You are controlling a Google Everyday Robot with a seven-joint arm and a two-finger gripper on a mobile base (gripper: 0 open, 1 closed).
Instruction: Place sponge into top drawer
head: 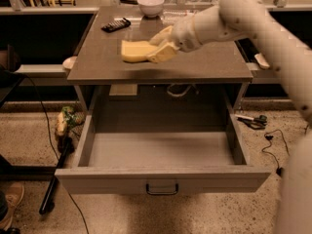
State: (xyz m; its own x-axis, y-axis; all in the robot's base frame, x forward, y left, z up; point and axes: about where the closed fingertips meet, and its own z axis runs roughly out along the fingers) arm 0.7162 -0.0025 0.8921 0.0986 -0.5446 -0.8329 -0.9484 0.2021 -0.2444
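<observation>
The pale yellow sponge [134, 50] is held above the grey table top [161, 69], near its middle left. My gripper [157, 47] is shut on the sponge's right end, reaching in from the right on the white arm. The top drawer [161, 172] stands pulled wide open below the table, its grey inside mostly bare, its small dark handle [162, 189] at the centre of the front panel. The sponge is over the table, behind the drawer opening.
A white bowl [150, 5] and a dark remote-like object [116, 25] sit at the back of the table. Cables, scissors [252, 122] and a yellow-green object [66, 121] lie on the speckled floor beside the drawer. My white arm fills the right side.
</observation>
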